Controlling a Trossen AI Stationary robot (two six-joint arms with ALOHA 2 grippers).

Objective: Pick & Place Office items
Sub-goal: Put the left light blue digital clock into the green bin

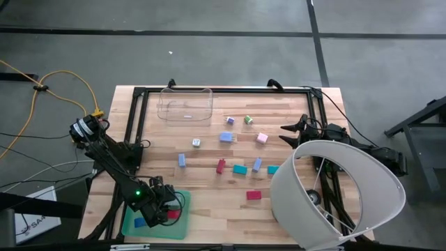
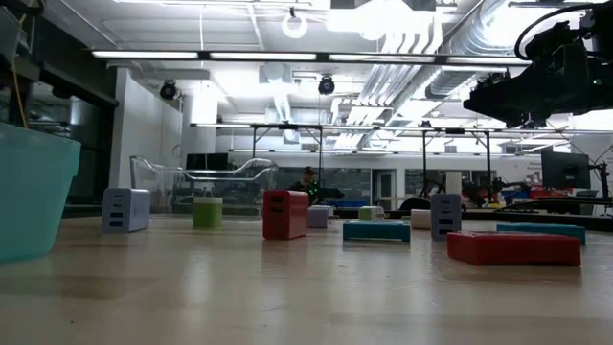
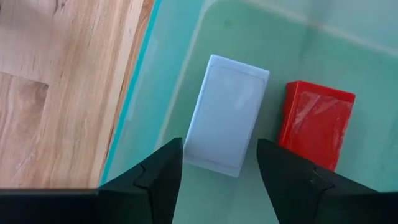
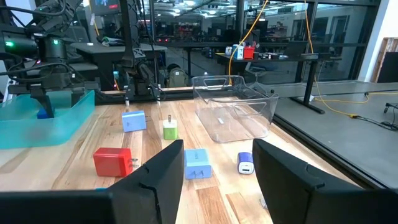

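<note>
From above I see a large white lampshade-like hood (image 1: 338, 195) covering the table's (image 1: 209, 209) right front corner, hiding part of the right arm and some of the wood. The right gripper (image 1: 287, 132) waits raised at the right edge, near the back; its fingers stand apart with nothing between them in its wrist view.

Loose office items lie scattered across the middle of the table: a red block (image 1: 254, 196) nearest the front, a teal block (image 1: 240, 169), an upright red block (image 1: 221, 166), two light blue pieces (image 1: 182, 160) (image 1: 256, 164), a blue block (image 1: 226, 137), a pink one (image 1: 262, 138), a small green one (image 1: 248, 120) and a small white one (image 1: 197, 143).

The clear plastic bin (image 1: 185, 103) sits at the back edge, left of centre; I can make out nothing in it.

The flat green tray (image 1: 182, 217) lies at the front left corner. The left gripper (image 3: 219, 163) hangs just over it, fingers (image 3: 163, 174) spread, clamped on nothing. In its wrist view a light blue rectangular block (image 3: 227, 114) lies flat on the tray floor between and just ahead of the fingertips, and a red rectangular block (image 3: 317, 123) lies just beside it, a narrow gap between them. The overhead view also shows something blue (image 1: 140, 222) in the tray, left of the gripper.
</note>
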